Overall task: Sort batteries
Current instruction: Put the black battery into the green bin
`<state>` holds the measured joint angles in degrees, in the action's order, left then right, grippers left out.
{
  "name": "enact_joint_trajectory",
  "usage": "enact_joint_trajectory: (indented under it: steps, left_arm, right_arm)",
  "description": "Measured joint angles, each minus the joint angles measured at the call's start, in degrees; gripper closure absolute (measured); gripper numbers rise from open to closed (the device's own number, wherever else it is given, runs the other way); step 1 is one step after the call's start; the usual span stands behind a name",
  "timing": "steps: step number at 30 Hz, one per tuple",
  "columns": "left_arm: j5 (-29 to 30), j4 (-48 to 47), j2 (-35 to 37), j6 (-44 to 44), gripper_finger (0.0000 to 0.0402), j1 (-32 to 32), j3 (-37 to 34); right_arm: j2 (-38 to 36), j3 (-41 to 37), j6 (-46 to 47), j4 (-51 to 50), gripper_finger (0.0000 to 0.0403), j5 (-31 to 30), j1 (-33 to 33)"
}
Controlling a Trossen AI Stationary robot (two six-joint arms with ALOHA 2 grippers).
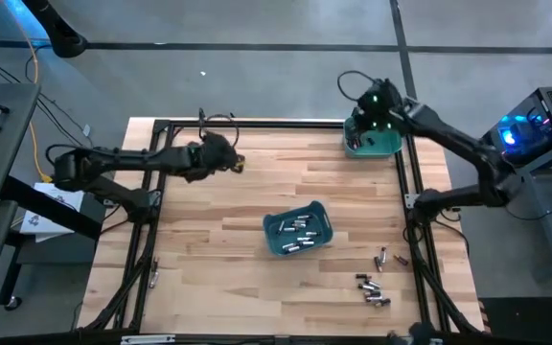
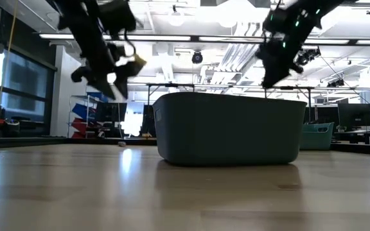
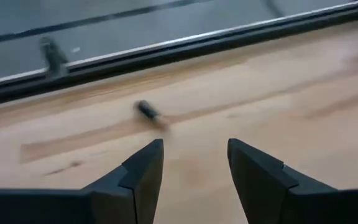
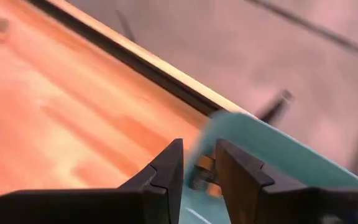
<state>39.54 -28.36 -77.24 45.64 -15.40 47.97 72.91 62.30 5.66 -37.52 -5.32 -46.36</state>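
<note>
Several small silvery and dark batteries (image 1: pixel 296 233) lie in a teal bin (image 1: pixel 326 222) at mid-table. More batteries (image 1: pixel 372 289) lie loose near the front right corner. My left gripper (image 3: pixel 194 146) hovers open above the far left of the table, and one dark battery (image 3: pixel 146 111) lies on the wood beyond its fingertips. My right gripper (image 4: pixel 199 149) hangs over a second teal bin (image 1: pixel 383 146) at the far right corner, its fingers a narrow gap apart. Dark and copper-orange batteries show through that gap, inside the bin's rim.
A black metal frame (image 1: pixel 257 123) runs along the table's far edge and down both sides. In the low view the mid-table bin (image 2: pixel 230 128) fills the centre, and the second bin (image 2: pixel 317 136) stands behind it to the right. Bare wood lies between the two bins.
</note>
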Motion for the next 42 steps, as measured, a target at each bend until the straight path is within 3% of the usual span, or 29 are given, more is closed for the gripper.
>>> enact_joint_trajectory:
  steps: [2, 5, 8, 10, 13, 15, 18, 22, 30, 35, 42]
  left_arm:
    - [-3.7, 1.3, -1.5, -4.3, 0.0221, -4.1, 0.0]
    - [-16.3, 6.6, -3.8, -15.0, 0.0206, -10.8, 0.0]
    - [-27.7, 8.8, -6.1, -34.9, 0.0196, -15.3, 0.5]
    - [-31.1, 4.8, -7.9, -48.8, 0.0195, -16.1, 3.0]
    - [-30.2, -4.5, -10.6, -66.3, 0.0197, -15.5, 8.8]
    - [-26.5, -9.9, -13.0, -74.0, 0.0197, -14.8, 12.7]
    - [-20.5, -16.0, -17.2, -77.0, 0.0197, -15.0, 18.3]
    - [-18.7, -23.5, -23.1, -80.1, 0.0191, -18.0, 23.7]
    - [-18.4, -21.9, -31.8, -105.6, 0.0188, -22.0, 24.4]
    - [-15.3, -15.9, -34.2, -109.3, 0.0188, -22.6, 24.4]
    - [-20.8, -13.5, -35.2, -115.4, 0.0188, -25.5, 24.4]
  right_arm:
    - [-3.5, -2.3, 0.7, 3.0, 0.0314, 0.0, 4.8]
    - [-8.1, -6.2, 0.8, 6.9, 0.0314, 0.2, 12.4]
    - [-11.9, -10.8, 0.4, 10.5, 0.0314, 0.3, 19.9]
    - [-14.1, -13.8, 1.0, 13.6, 0.0314, 0.3, 24.4]
    - [-16.8, -18.5, 2.6, 19.2, 0.0314, 0.2, 29.9]
    - [-18.1, -21.7, 4.0, 24.1, 0.0314, 0.2, 32.8]
    - [-19.1, -25.4, 6.0, 30.7, 0.0314, 0.2, 36.0]
    - [-19.1, -28.5, 8.2, 35.1, 0.0314, -0.1, 39.5]
    - [-18.9, -31.5, 11.0, 39.2, 0.0314, -3.1, 46.3]
    - [-18.9, -32.4, 11.3, 41.3, 0.0314, -6.7, 49.2]
    - [-18.9, -32.4, 12.0, 41.8, 0.0314, -8.4, 49.8]
